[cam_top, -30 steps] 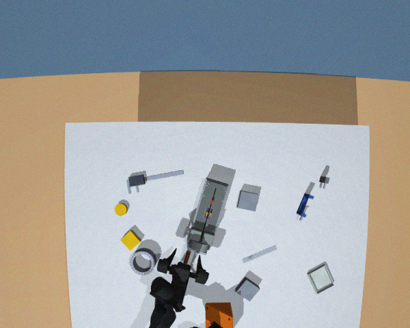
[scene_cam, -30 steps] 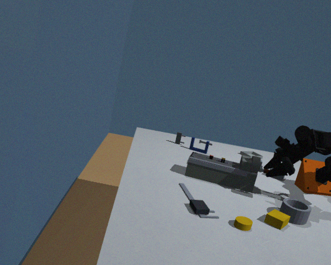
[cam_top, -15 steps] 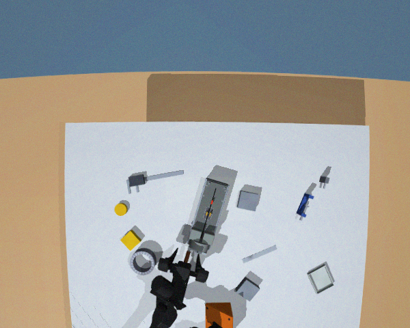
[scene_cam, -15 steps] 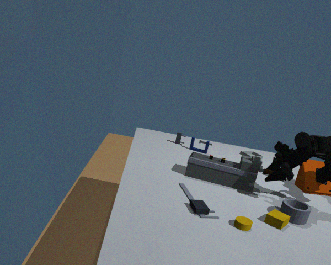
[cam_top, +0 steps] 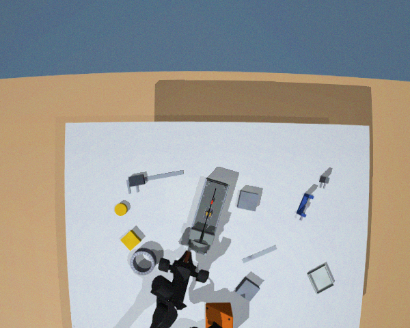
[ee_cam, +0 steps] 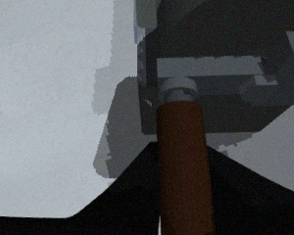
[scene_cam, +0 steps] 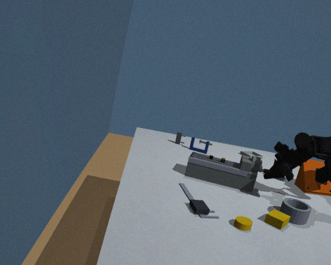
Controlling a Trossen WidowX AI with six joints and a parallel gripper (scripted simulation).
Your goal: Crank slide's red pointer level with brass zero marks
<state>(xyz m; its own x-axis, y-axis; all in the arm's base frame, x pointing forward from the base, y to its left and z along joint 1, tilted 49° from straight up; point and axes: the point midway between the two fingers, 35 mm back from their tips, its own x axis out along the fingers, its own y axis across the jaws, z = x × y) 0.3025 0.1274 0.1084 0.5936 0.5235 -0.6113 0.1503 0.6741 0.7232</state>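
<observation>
The long grey machine (cam_top: 219,203) (scene_cam: 208,175) lies with its crank end toward the arm. Its red pointer (cam_top: 212,201) (scene_cam: 211,157) is off level with the brass zero marks (cam_top: 208,213) (scene_cam: 223,160), farther from the crank end than they are. The brown crank handle (cam_top: 187,257) (scene_cam: 266,171) (ee_cam: 184,171) sticks out toward the arm. It joins the grey crank arm (ee_cam: 211,67) at the arm's left end in the wrist view. My gripper (cam_top: 187,255) (scene_cam: 265,173) (ee_cam: 173,151) is shut on the handle, with black fingers on both sides. The fingertips' inner faces are hidden.
A grey ring (cam_top: 131,262) (scene_cam: 301,216) and a yellow block (cam_top: 130,240) (scene_cam: 277,219) stand left of the gripper in the top view. A grey box (cam_top: 248,199) is right of the machine; another grey box (cam_top: 248,288) is right of the arm.
</observation>
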